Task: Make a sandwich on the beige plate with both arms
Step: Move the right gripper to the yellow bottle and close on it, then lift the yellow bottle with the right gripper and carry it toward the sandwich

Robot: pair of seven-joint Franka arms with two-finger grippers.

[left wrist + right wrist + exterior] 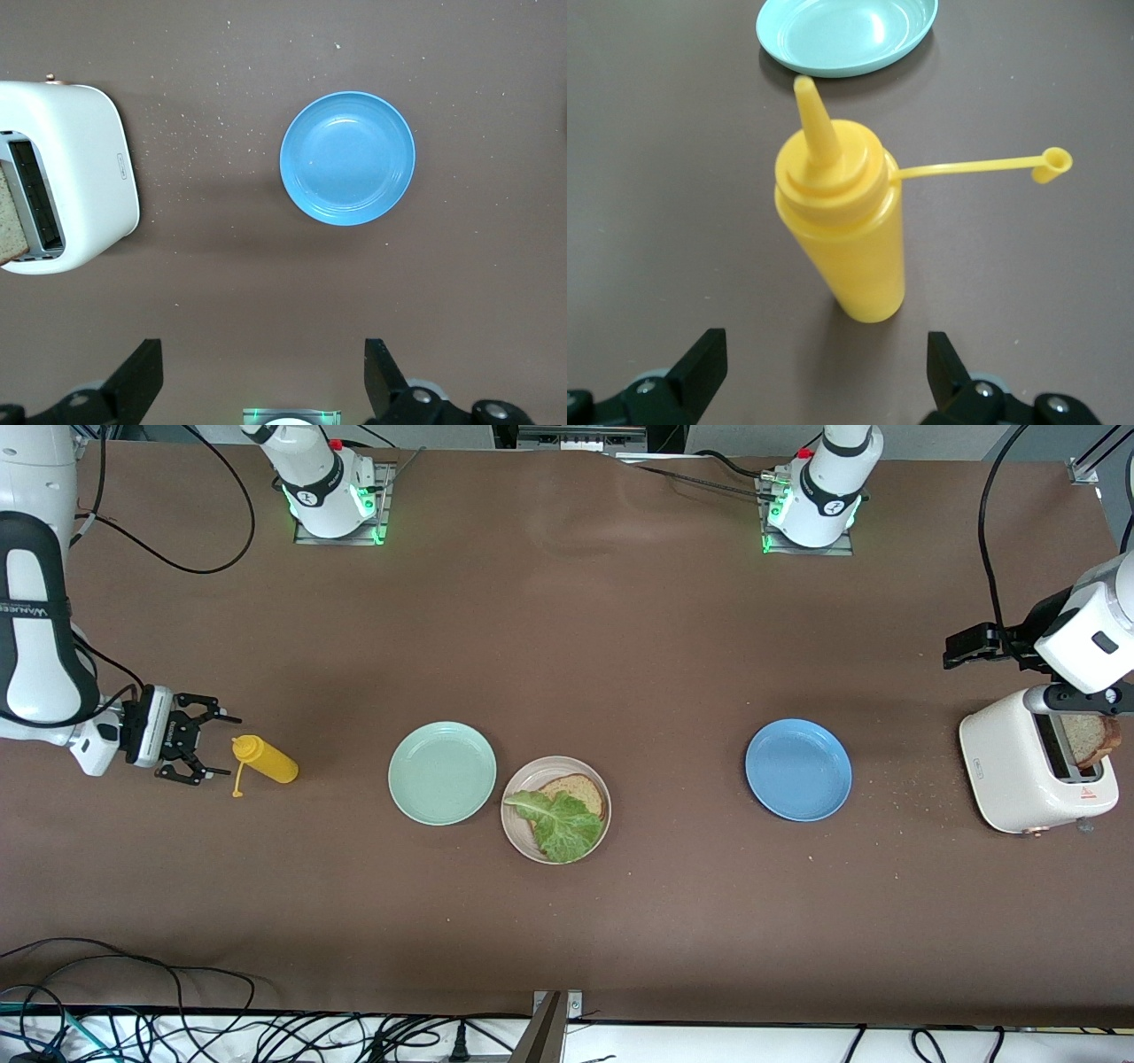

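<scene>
The beige plate [512, 828] holds a bread slice [580, 790] under lettuce [562, 824] (no top slice). Toaster [1005, 766] holds another slice [1088, 737]. Left pincer [264, 379] and right pincer [202, 741] both gape, holding nothing.

Bright even overhead light; soft faint shadows; slight sheen on plates; all views sharp.

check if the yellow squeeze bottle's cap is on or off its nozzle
Off. On the yellow squeeze bottle, the nozzle is bare, and the small cap hangs out to the side on its thin tether.
</scene>
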